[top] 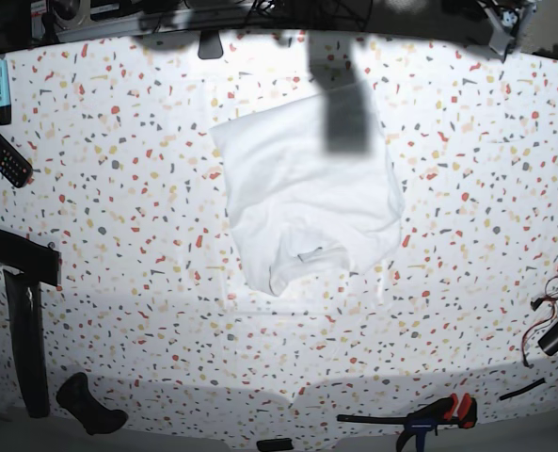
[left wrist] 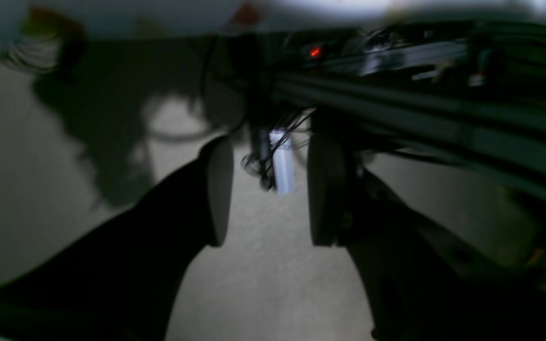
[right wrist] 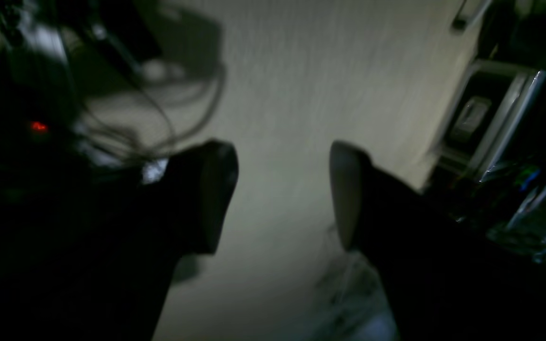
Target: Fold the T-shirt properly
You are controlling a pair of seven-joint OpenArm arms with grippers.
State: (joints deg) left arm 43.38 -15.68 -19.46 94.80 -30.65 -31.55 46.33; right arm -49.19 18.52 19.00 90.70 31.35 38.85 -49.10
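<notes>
The T-shirt (top: 307, 193) lies soft and rumpled, folded into a rough rectangle, in the middle of the speckled tabletop (top: 119, 188), with a dark shadow across its far edge. Neither wrist view shows it. The left gripper (left wrist: 269, 192) and right gripper (right wrist: 282, 196) both have their dark, rounded fingers spread apart, holding nothing, over blurred pale floor and cables (right wrist: 159, 113).

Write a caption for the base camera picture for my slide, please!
A folded white T-shirt lies mid-table on the speckled tabletop, untouched by either arm.
</notes>
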